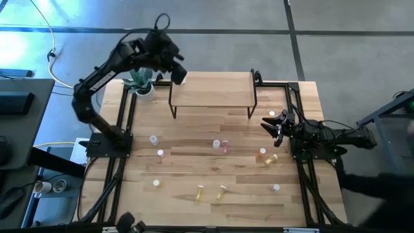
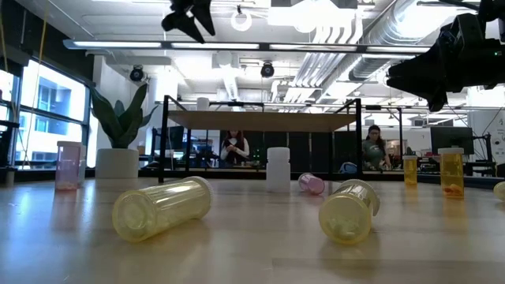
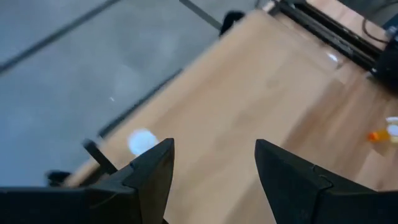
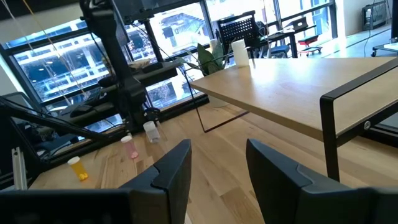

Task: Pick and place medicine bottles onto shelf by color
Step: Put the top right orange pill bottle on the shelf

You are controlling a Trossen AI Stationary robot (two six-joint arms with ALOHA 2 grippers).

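Shelf (image 1: 213, 88) runs its long side across the far half of the table (image 1: 194, 207), raised on thin black legs, and one white bottle (image 4: 239, 52) stands upright on its far left corner, right under my left gripper (image 1: 179, 73). That arm is reared up high and folded over the corner by the potted plant (image 1: 141, 83), fingers (image 3: 155, 171) spread wide with nothing between them. My right gripper (image 1: 270, 125) is held well above the table just off the shelf's right end, arm stretched in flat from the table's right edge, fingers (image 4: 174, 165) parted and empty too. Down on the table, two pale yellow bottles (image 2: 162, 207) lie on their sides near the front, their round ends turned toward the low camera. A pink bottle (image 2: 311, 184) lies tipped beside an upright white one (image 2: 278, 170) at centre. An orange bottle (image 1: 270, 158) stands near my right base, a pale yellow one lies flat beside it. The small white-capped ones scattered to the left are too tiny from above to tell their colour.
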